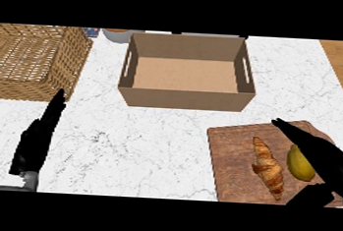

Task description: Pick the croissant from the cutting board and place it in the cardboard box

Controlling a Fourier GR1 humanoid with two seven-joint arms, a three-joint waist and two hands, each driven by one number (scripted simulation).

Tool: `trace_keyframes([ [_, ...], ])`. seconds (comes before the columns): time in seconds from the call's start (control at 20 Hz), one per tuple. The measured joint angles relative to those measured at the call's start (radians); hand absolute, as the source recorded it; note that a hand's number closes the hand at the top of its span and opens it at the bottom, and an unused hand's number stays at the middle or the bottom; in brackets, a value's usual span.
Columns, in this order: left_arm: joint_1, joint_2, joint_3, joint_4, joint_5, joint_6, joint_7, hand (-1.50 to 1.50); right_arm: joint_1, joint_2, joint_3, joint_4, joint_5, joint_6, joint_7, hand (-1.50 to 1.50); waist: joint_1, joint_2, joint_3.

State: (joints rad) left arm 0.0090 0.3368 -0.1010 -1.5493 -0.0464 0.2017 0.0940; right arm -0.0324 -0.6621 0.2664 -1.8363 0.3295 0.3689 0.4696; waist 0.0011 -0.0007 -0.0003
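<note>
**A:** What's nearest?

**B:** The two hands. The left hand [37,137] rests at the near left of the table [151,146], fingers straight, holding nothing. The right hand [326,159] hangs over the right side of the cutting board [230,155], fingers stretched out and thumb spread, with nothing in it.

**A:** And the croissant?

**B:** The croissant [268,167] lies on the board, running near to far. It is just left of a yellow fruit [300,164], which sits between it and the right hand.

**A:** That sounds awkward.

**B:** That's my main worry. If the hand closes where it is now, I'd expect it to take the fruit, or knock the fruit into the croissant and shove it across the board. It needs to come left first. The croissant is also long and narrow, so a pinch near one tip could let it swing or slip out.

**A:** And farther off?

**B:** The cardboard box [186,99] stands beyond the board and a little left, with its top open. If the croissant is carried low, it could catch the box's near wall. A basket [32,61] at the far left is well apart from the path.
</note>
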Motion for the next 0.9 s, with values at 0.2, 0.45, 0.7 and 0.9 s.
trace_keyframes([
  [0.2, 0.018, -0.026, 0.002, -0.011, -0.027, -0.006, 0.002, 0.0, 0.033, 0.039, 0.004, 0.012, 0.077, 0.012, -0.003, -1.5, -0.001, 0.0, 0.0],
  [0.45, -0.01, -0.037, 0.044, 0.019, -0.032, -0.042, -0.005, 0.0, 0.029, 0.103, 0.0, 0.062, 0.158, 0.034, -0.019, -1.5, -0.001, 0.0, 0.0],
  [0.7, -0.011, -0.063, 0.057, 0.007, -0.059, -0.058, 0.01, 0.0, 0.052, 0.151, -0.02, 0.08, 0.224, 0.046, -0.056, -1.5, -0.001, 0.0, 0.0],
  [0.9, -0.021, -0.08, 0.078, 0.043, -0.074, -0.077, -0.016, 0.0, 0.066, 0.174, -0.055, 0.088, 0.253, 0.062, -0.097, -1.5, -0.002, 0.0, 0.0],
])
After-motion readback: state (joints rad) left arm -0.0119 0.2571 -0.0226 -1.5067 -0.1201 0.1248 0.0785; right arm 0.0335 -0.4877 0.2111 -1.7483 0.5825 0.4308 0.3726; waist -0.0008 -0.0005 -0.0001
